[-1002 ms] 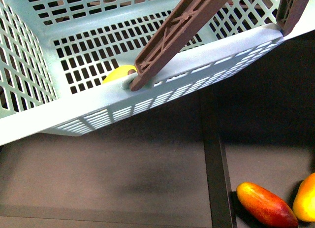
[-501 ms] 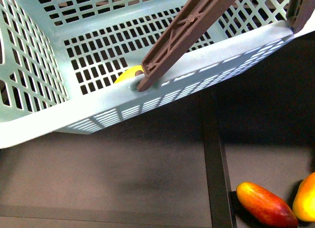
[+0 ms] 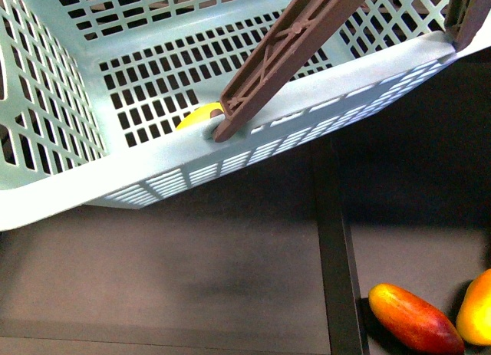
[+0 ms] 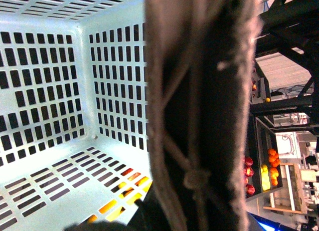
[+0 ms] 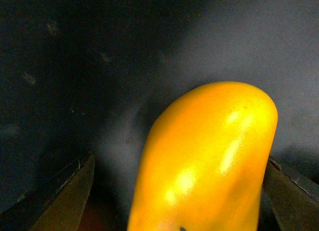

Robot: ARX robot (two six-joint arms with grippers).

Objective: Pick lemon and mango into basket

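Note:
The teal basket [image 3: 253, 152] hangs tilted over the dark shelf, its brown handle [image 3: 295, 52] raised. A sliver of the pale-yellow lemon [image 3: 196, 115] shows inside, behind the near wall. My left gripper [image 4: 192, 201] is shut on the handle [image 4: 199, 91], which fills that view and hides the fingers. The deep yellow-orange mango [image 3: 477, 309] lies at the front view's bottom right edge. In the right wrist view the mango [image 5: 209, 156] stands between my open right gripper's [image 5: 174, 201] fingers [image 5: 60, 196], one on each side.
An elongated red-orange mango [image 3: 414, 318] lies just left of the mango. A black divider bar [image 3: 337, 255] runs across the dark shelf. Yellow-orange colour shows through the basket's floor slots [image 4: 117, 203]. Distant shelves hold red and orange fruit [image 4: 271, 158].
The basket shifted slightly right and up between one second and half a second ago, and has stayed still since. The fruits on the shelf have not moved.

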